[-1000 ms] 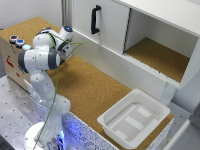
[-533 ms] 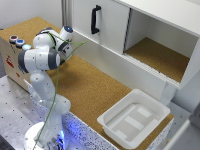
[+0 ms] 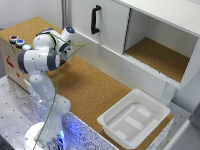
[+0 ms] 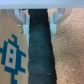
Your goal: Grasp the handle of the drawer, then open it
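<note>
The handle [image 3: 95, 19], a black vertical bar, sits on the white front panel [image 3: 102, 22] of the cabinet [image 3: 150, 30] at the far side of the cork-topped worktop [image 3: 95, 87]; the panel is flush with the cabinet face. To the exterior view's right of that panel the cabinet has an open bay [image 3: 160, 52] with a cork floor, its lower front edge running along the worktop's back.

The arm [image 3: 42, 57] stands at the exterior view's left, bent over a wooden box [image 3: 12, 57] near the worktop's left edge, well apart from the handle. A small red mark shows on the box's side, too blurred to read. In the wrist view a blue geometric emblem [image 4: 10, 57] is printed on a tan surface, with no legible lettering.

The gripper [image 4: 39, 17] shows in the wrist view only as two pale fingers [image 4: 22, 17] set apart over a dark strip, seemingly closed on it, though the blur leaves this uncertain.

A white plastic tray [image 3: 134, 117] lies at the worktop's near right corner. Between the arm and the cabinet the cork is open
</note>
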Tool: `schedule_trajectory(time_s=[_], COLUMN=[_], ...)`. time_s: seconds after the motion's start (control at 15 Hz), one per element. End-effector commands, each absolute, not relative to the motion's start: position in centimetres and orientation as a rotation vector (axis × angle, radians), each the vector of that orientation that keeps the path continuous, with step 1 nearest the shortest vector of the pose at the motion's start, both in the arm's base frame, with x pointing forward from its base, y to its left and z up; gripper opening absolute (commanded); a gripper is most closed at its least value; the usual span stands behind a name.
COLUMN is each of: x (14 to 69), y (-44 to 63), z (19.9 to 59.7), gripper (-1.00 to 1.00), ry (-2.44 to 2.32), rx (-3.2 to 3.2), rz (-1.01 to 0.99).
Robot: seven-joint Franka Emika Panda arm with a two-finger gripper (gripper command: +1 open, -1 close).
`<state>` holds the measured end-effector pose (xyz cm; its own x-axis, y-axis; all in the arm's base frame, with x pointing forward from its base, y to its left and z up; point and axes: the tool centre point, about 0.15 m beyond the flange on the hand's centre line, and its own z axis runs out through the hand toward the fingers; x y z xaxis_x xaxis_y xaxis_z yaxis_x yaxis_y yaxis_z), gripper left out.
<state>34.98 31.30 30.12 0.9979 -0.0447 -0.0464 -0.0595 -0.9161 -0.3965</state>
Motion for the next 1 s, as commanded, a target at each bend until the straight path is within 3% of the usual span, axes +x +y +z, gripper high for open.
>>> schedule_trajectory(time_s=[0.0,0.93], x=[34.4,36.6], y=[25.6,14.6], z=[26.4,26.4], gripper=[-1.0,-1.0], ry=[0.122,0.195], rx=[-2.712,-2.742], rz=[0.028,-0.022])
